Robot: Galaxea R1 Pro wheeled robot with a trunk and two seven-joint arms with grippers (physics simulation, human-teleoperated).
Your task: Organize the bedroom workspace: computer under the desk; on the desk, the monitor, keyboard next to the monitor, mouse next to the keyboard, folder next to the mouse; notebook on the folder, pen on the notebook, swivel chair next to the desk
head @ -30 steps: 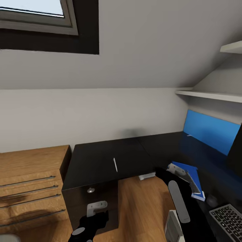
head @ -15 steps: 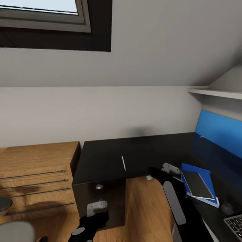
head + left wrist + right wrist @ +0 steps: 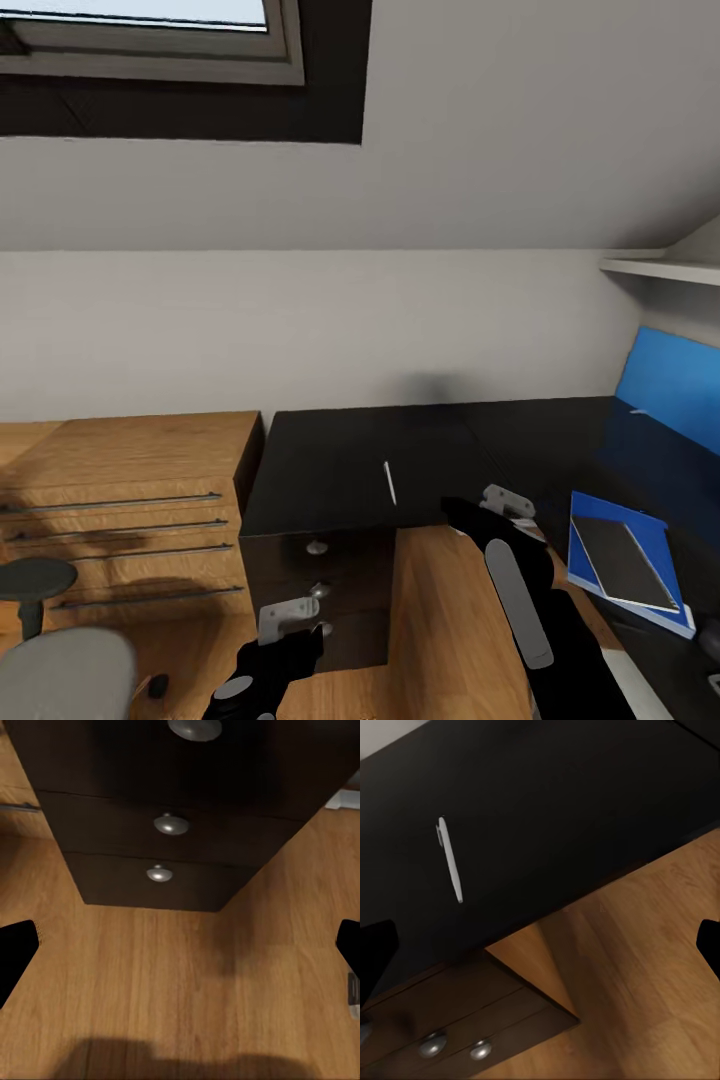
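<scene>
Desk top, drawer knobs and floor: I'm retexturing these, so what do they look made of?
Desk top: black, smooth, faintly glossy, probably laminate. Drawer knobs: round, silvery with bright highlights, likely brushed metal. Floor: warm brown with grain streaks, wood or wood-look planks.

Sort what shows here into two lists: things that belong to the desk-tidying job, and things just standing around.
Job things:
- desk
- pen, lying on the desk
- folder, on the desk
- notebook, on the folder
- swivel chair, at the lower left corner of the head view

Standing around:
- light-wood cabinet, beside the desk
- wall shelf
- window
</scene>
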